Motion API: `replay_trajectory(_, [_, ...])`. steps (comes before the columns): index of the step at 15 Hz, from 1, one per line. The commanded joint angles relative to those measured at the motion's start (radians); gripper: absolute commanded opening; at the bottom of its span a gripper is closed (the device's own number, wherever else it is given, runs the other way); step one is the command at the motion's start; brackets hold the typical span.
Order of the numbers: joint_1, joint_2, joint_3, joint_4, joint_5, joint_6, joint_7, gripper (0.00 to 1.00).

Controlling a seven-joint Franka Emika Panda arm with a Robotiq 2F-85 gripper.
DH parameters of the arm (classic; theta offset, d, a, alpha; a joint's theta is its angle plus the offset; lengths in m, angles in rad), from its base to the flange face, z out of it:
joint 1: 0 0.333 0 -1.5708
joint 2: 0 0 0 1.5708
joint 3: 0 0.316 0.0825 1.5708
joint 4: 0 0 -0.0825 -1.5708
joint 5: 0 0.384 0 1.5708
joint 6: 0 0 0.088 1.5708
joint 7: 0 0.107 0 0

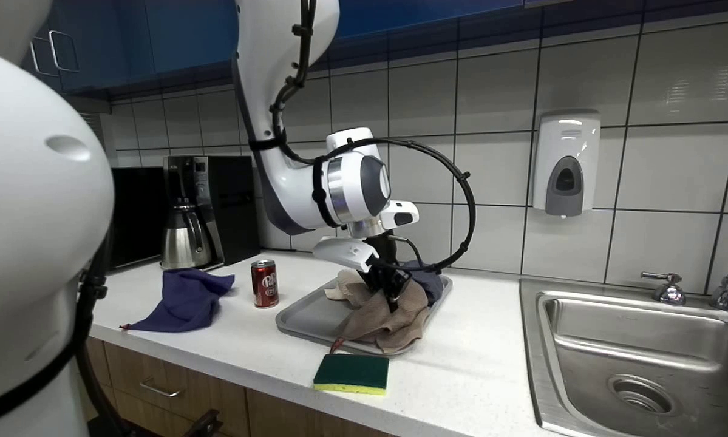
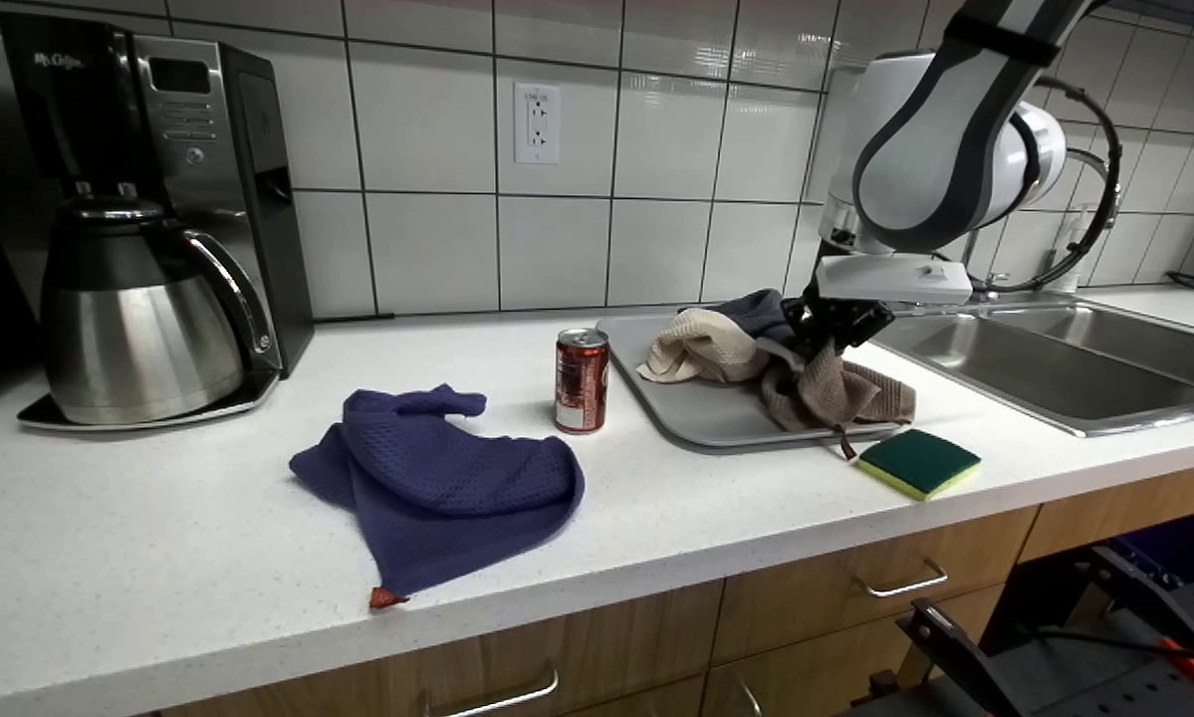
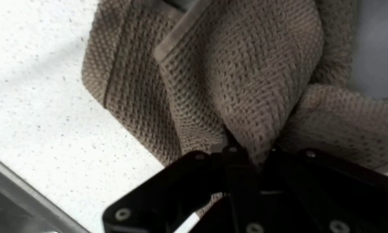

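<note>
Black two-finger gripper (image 3: 253, 157), nose down, fingers almost together w/ a fold of brown waffle-weave fabric towel (image 3: 261, 64) pinched btwn 'em! Rest of the towel fans out twd 12 o'clock in the wrist view. It's lying bunched on the grey rounded-corner tray (image 2: 711, 418), one part spilling past the rim over the white speckled countertop (image 2: 706, 498).

Clock centred on that towel, in an exterior view: cream waffle-weave fabric towel (image 2: 708, 345) at approx 10 o'clock, also on the tray; dark slate-blue fabric towel (image 2: 753, 311) at 10:30, right behind the cream one & close to the gripper. Green-&-yellow rectangular scrub sponge (image 2: 918, 461) at 4, just beside the tray, green side up. Small dark-red metal drink can (image 2: 582, 383) stands upright at 9, off the tray, nr its edge. Navy fabric cloth (image 2: 457, 478), crumpled, btwn 8 & 9, farther out than the can. Black-&-silver coffee maker (image 2: 193, 179) w/ a steel carafe (image 2: 148, 344) way out past the can, approx 9. Steel sink (image 2: 1065, 351) at 3!
</note>
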Motion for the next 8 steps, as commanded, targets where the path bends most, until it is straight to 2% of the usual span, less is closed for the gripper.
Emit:
replay_trajectory(1, [-0.011,-0.086,-0.004,-0.041,0.004,-0.012,-0.010,0.02])
replay_trajectory(8, [-0.013,-0.222,-0.030,-0.098,-0.008,-0.005,-0.020,0.02])
